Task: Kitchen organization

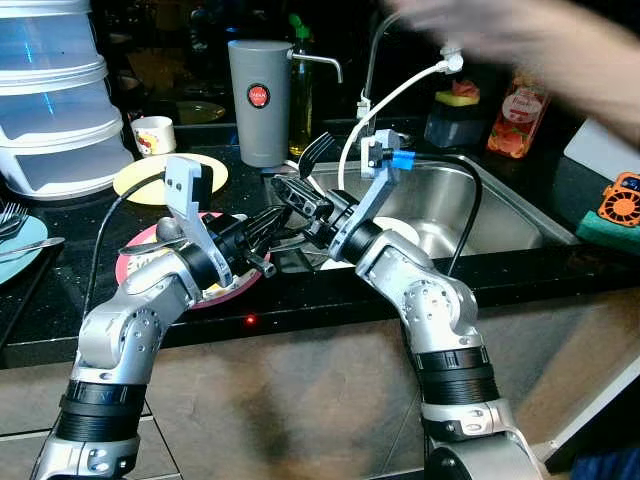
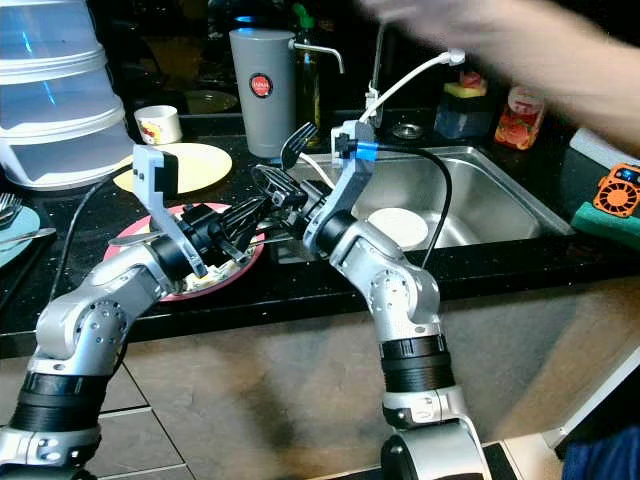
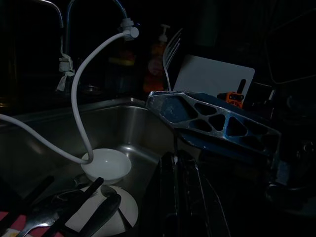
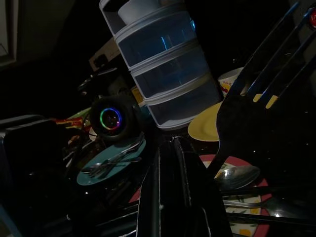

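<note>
the right claw (image 1: 290, 190) is raised over the dark surface (image 1: 60, 290) just left of the steel sink (image 1: 500, 215), its long black fingers pinched together on a black fork (image 1: 314, 150) whose tines stand up and lean to the right. the right wrist view shows that fork's head large and close against the stacked blue-tinted containers (image 4: 163, 69). the left claw (image 2: 240, 225) reaches in from the other side, over the pink plate (image 2: 190, 285), and its tips come right up beside the right claw; black utensil handles lie among its fingers (whether it actually grips one i cannot tell). a spoon (image 4: 237, 177) rests on the pink plate. behind the plate sits a yellow plate (image 1: 140, 180) with a small patterned cup (image 1: 153, 135) near it, and a teal plate (image 4: 111, 163) carrying cutlery lies at the far left edge. in the sink are a white bowl (image 3: 106, 165) and a white dish, with a white hose (image 1: 400, 95) curving down from the tap. a person's blurred arm (image 1: 530, 45) stretches across the top right, above an orange and teal gadget (image 1: 620, 205) on the surface.
</note>
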`<state>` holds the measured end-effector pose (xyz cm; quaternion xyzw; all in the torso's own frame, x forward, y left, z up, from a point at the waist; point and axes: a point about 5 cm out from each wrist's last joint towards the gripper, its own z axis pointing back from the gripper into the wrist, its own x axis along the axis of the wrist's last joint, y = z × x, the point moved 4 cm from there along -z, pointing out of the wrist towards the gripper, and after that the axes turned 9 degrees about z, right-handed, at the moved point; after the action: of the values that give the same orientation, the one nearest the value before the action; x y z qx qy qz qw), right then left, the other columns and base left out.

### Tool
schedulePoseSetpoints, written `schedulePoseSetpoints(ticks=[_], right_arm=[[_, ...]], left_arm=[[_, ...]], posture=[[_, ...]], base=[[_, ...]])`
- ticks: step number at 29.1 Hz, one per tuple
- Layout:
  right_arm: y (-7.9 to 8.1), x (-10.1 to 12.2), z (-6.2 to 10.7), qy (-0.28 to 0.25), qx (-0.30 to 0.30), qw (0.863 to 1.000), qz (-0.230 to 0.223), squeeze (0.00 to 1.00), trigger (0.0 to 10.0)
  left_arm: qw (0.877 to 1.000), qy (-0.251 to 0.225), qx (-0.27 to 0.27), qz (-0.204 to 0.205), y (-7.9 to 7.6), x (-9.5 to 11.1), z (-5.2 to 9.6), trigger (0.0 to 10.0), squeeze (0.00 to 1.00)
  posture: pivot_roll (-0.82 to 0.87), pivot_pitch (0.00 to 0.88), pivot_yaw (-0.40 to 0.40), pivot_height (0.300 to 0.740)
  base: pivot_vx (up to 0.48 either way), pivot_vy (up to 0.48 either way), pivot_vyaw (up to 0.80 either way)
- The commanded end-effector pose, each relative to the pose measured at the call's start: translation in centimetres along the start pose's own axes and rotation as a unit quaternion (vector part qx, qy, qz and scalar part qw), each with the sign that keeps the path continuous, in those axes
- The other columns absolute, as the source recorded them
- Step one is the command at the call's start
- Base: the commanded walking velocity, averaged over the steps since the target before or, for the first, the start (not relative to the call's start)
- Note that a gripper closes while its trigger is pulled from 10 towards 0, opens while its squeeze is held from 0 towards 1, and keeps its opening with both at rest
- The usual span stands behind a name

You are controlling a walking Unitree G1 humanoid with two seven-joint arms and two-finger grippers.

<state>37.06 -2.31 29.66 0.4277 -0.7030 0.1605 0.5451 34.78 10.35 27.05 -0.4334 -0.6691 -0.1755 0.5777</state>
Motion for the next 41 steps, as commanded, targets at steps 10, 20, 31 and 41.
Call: schedulePoseSetpoints(ticks=[10, 20, 31, 41], right_arm=[[-2.8, 2.3, 0.6, -0.094, -0.048, 0.973, -0.203, 0.00, 0.0], [-2.2, 0.2, 0.7, 0.007, -0.045, 0.998, -0.045, 1.00, 10.0], [-2.9, -1.1, 0.9, 0.040, -0.070, 0.996, -0.026, 1.00, 10.0], [-2.4, 1.2, 1.0, -0.044, -0.030, 0.982, -0.183, 0.00, 10.0]], left_arm=[[1.000, -0.006, -0.019, -0.005, -0.8, 0.4, -0.1, 0.0, 0.00], [1.000, -0.022, -0.004, -0.010, -0.2, 1.2, -0.1, 0.0, 0.00], [0.999, -0.032, -0.005, -0.010, -0.1, 1.7, 0.0, 0.0, 0.00], [0.999, -0.031, 0.001, -0.009, 0.2, 1.5, 0.0, 0.0, 0.00]], posture=[[0.09, 0.023, 0.008, 0.740], [0.09, 0.017, 0.010, 0.740], [0.08, 0.003, 0.010, 0.740], [0.09, 0.015, 0.010, 0.740]], base=[[0.000, 0.000, 0.00], [0.000, 0.000, 0.00], [0.000, 0.000, 0.00], [0.000, 0.000, 0.00]])
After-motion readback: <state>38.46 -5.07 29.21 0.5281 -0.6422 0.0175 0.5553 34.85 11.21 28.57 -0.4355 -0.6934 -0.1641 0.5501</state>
